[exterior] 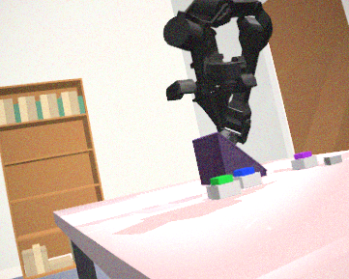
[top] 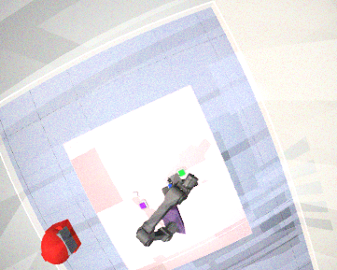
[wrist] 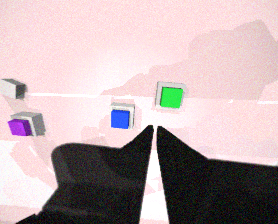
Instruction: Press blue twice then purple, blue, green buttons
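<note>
- Overhead, the gripper (wrist: 153, 131) hangs above the pink table (exterior: 277, 231) with its jaws clenched on nothing, the two dark fingers nearly meeting at their tips.
- In the wrist view the blue button (wrist: 120, 119) sits at about 9 to 10 o'clock from the fingertips, just beyond them and apart from them.
- The green button (wrist: 171, 97) lies at about 1 o'clock from the tips, a little farther off than the blue one.
- The purple button (wrist: 19, 127) sits far out toward 9 o'clock, near the left edge of that view, on its grey base.
- A small grey block (wrist: 13, 88) rests beyond the purple button, toward 10 o'clock.
- From the exterior view, the green button (exterior: 221, 179) and blue button (exterior: 244, 172) stand side by side on pale bases, with a dark purple wedge-shaped block (exterior: 215, 157) just behind them.
- The arm (exterior: 219, 67) is folded high, its gripper (exterior: 233, 135) well clear of the buttons and close to the wedge's top.
</note>
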`<state>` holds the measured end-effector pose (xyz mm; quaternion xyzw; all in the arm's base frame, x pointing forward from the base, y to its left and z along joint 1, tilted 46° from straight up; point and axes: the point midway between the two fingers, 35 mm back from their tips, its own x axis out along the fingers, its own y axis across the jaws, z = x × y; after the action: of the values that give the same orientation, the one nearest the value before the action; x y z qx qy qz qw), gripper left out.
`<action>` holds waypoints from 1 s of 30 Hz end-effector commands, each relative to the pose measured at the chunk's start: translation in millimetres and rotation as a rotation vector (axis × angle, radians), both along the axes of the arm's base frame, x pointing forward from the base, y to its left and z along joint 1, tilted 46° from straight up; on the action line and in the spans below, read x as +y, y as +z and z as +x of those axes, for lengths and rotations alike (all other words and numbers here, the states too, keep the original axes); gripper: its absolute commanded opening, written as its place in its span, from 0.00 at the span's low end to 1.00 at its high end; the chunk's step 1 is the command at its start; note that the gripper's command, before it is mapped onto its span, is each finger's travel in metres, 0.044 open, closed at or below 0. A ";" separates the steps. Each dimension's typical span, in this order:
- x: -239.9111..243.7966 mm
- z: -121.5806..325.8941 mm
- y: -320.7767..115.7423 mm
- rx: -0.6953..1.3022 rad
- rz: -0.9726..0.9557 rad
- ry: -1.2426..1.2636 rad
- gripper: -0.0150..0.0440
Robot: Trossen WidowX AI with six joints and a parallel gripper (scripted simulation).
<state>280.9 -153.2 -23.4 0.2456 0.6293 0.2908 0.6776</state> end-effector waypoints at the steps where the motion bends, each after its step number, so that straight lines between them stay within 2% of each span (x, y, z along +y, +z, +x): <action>1: -18.4 16.4 -24.1 0.006 0.002 0.009 0.29; 7: -17.5 17.4 -27.1 0.006 0.002 0.009 0.29; 12: 22.9 19.2 -67.1 0.005 0.004 0.009 0.29; 30: 38.3 20.1 -82.3 0.004 0.004 0.009 0.29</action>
<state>302.8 -121.4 -100.1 0.2387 0.6307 0.2938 0.6774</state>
